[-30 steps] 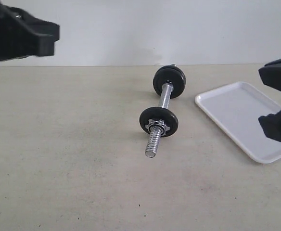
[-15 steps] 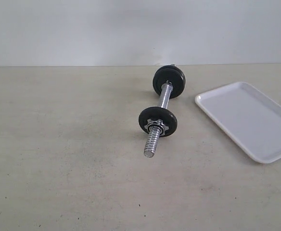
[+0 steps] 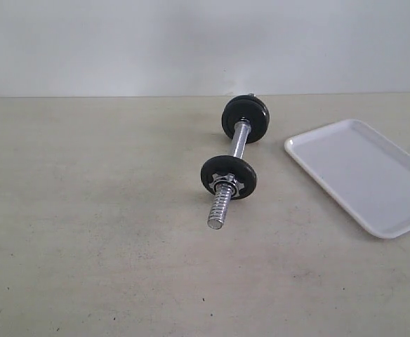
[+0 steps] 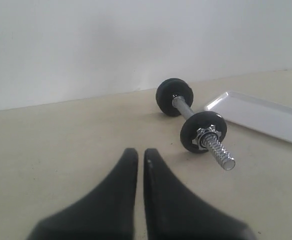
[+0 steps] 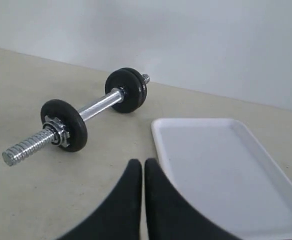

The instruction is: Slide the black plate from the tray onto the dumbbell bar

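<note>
Wide open bench L of dumbbell bar; narrower gap btw it & tray on R; free above both.

left end effector, right end effector closed.

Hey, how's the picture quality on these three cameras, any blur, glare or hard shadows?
Exterior view: even, diffuse light, only a faint soft shadow by the short chrome steel dumbbell bar, no glare on the shallow white rectangular tray. Left wrist view: shut black jaws in the foreground blurred, bar sharper with small bright glints. Right wrist view: jaws likewise out of focus, tray evenly lit.
</note>
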### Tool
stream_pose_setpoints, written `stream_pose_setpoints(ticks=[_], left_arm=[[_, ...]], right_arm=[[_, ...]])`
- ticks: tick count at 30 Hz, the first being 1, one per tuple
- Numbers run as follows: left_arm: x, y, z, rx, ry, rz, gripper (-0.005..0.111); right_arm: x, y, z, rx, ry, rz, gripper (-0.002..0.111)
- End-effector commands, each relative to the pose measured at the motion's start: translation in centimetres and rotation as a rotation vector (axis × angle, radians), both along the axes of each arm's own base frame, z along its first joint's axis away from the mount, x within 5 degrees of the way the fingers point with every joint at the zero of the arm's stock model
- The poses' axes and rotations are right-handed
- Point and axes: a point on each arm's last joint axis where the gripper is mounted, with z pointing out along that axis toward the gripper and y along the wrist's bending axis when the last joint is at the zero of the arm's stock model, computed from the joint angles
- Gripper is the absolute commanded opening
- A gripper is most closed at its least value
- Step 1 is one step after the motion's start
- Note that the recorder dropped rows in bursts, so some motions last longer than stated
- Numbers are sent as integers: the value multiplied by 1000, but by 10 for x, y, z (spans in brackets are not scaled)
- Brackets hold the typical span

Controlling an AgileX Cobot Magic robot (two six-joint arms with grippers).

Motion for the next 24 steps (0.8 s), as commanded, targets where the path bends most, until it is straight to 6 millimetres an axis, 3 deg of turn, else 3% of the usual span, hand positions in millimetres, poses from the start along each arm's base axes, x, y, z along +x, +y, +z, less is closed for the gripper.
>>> stream_pose_setpoints(ticks=[1, 24], left_arm=[[0, 1, -4, 7, -5, 12, 4], [-3, -3, -10, 29, 58, -46, 4]], right_arm=[[-1, 3, -2, 0, 6, 34, 0], [-4, 7, -5, 87, 76, 70, 0]])
